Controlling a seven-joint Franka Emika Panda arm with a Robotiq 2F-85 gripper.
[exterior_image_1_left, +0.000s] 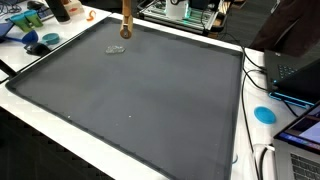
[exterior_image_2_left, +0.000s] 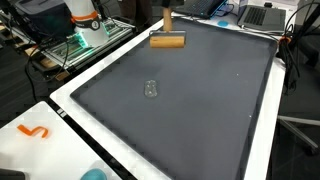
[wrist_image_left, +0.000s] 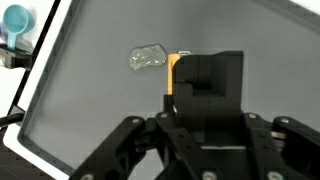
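My gripper (wrist_image_left: 205, 70) shows only in the wrist view, as a black block with the fingers about half open. A strip of wood (wrist_image_left: 172, 75) runs along its left side. In both exterior views an upright wooden T-shaped tool (exterior_image_1_left: 126, 20) (exterior_image_2_left: 167, 40) hangs over the far edge of a large dark grey mat (exterior_image_1_left: 140, 110) (exterior_image_2_left: 200, 110), with its handle running up out of frame. The gripper appears to hold it. A small crumpled clear plastic piece (wrist_image_left: 147, 58) (exterior_image_1_left: 115, 49) (exterior_image_2_left: 151, 90) lies on the mat close beside the tool.
The mat lies on a white table (exterior_image_1_left: 40, 115) (exterior_image_2_left: 60, 130). Blue cups (exterior_image_1_left: 40, 42) (wrist_image_left: 15, 22) stand off one corner. A blue disc (exterior_image_1_left: 264, 114) and laptops (exterior_image_1_left: 300, 70) (exterior_image_2_left: 262, 15) sit beside the mat. The robot base (exterior_image_2_left: 85, 20) and an orange squiggle (exterior_image_2_left: 35, 131) are at one side.
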